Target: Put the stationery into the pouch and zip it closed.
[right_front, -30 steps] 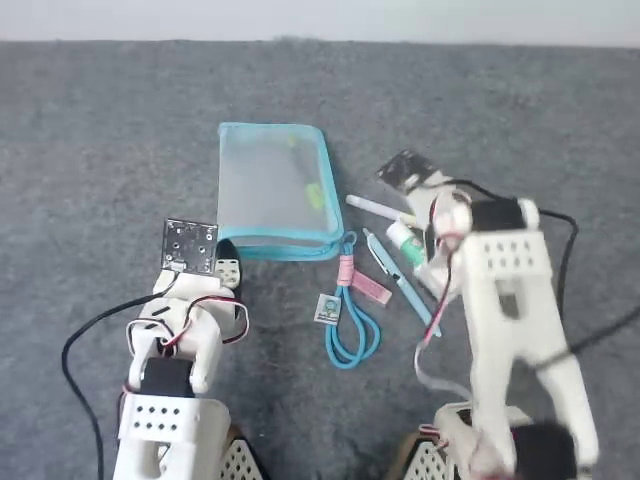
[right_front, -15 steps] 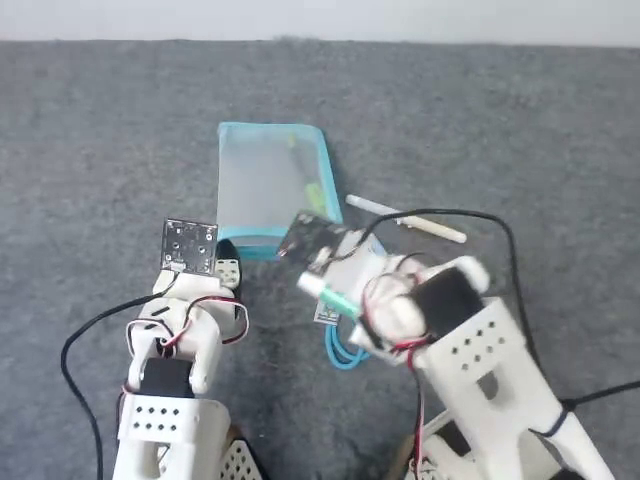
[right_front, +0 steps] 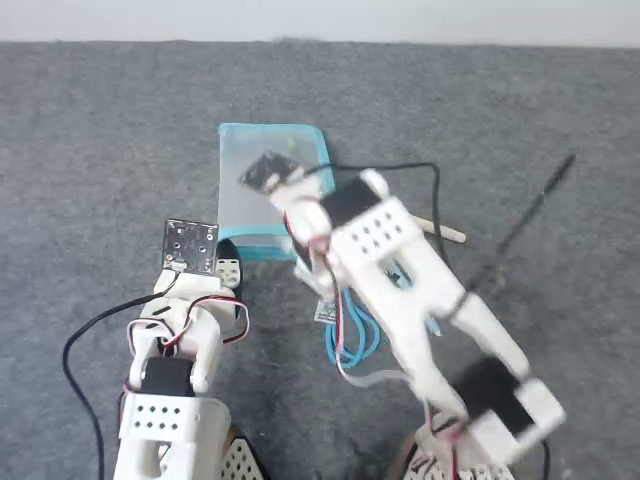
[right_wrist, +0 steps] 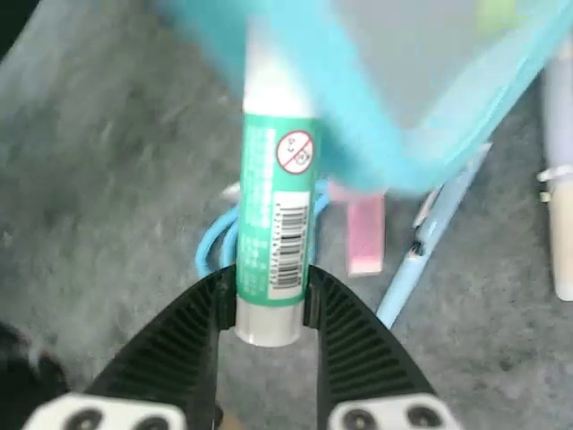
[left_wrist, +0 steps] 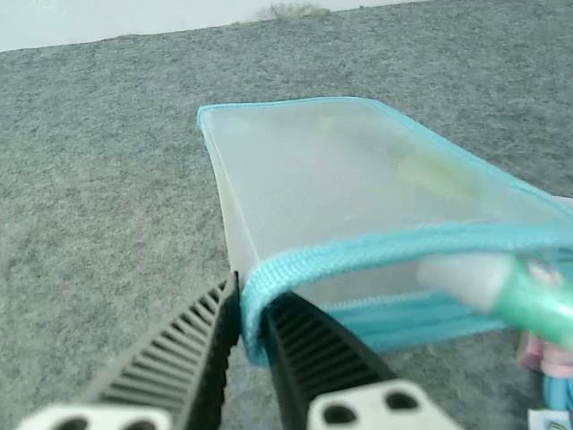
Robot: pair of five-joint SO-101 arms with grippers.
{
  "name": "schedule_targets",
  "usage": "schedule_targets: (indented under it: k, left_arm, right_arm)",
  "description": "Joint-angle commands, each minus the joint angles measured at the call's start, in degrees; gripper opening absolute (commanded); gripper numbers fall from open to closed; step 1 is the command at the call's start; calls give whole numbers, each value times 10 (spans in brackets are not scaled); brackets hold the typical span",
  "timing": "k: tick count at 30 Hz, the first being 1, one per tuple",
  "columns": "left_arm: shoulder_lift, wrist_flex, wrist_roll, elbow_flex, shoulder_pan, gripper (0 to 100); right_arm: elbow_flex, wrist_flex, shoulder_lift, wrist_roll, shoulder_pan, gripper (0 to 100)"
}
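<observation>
One green glue stick [right_wrist: 276, 206], clamped in the right gripper [right_wrist: 269, 288], has its tip at the mouth of the pouch [left_wrist: 340, 188], whose teal rim the left gripper [left_wrist: 249, 300] pinches tight, while a blue pen [right_wrist: 423, 258] and pink eraser [right_wrist: 363, 231] lie on the table [right_front: 100, 120] beside it, yet to go in, and zipping remains.

Pouch [left_wrist: 340, 179] mouth: glue stick [right_wrist: 273, 224], right arm [right_front: 400, 270] crowd it; left fingers [left_wrist: 192, 349] pinch rim.
Near middle: blue pen [right_wrist: 421, 255], blue cord [right_front: 350, 335] obstruct.
Far-left surface [right_front: 120, 120]: bare.
</observation>
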Motion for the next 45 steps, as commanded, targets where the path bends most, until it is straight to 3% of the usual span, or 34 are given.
schedule_targets:
  k: [1,7,13,18,26,31,38,45]
  left_arm:
    - [8,-9,11,-34,-1,12]
    - [8,-10,11,-32,-1,12]
    - [8,-10,11,-32,-1,12]
    - [8,-8,8,-30,22,12]
    - [8,-10,9,-27,25,12]
    - [8,-10,11,-29,8,12]
    - [8,-11,11,-29,13,12]
    - [8,-11,11,-28,13,12]
  right_arm:
    - [-137,17,76,-55,38,7]
    - [-331,87,196,-116,51,25]
    - [-408,108,225,-124,19,227]
    - [-408,108,223,-90,1,229]
    - [-404,109,155,-75,39,227]
    - [-360,109,86,55,125,226]
    - [-165,75,75,421,289,227]
    - [9,-113,75,509,364,228]
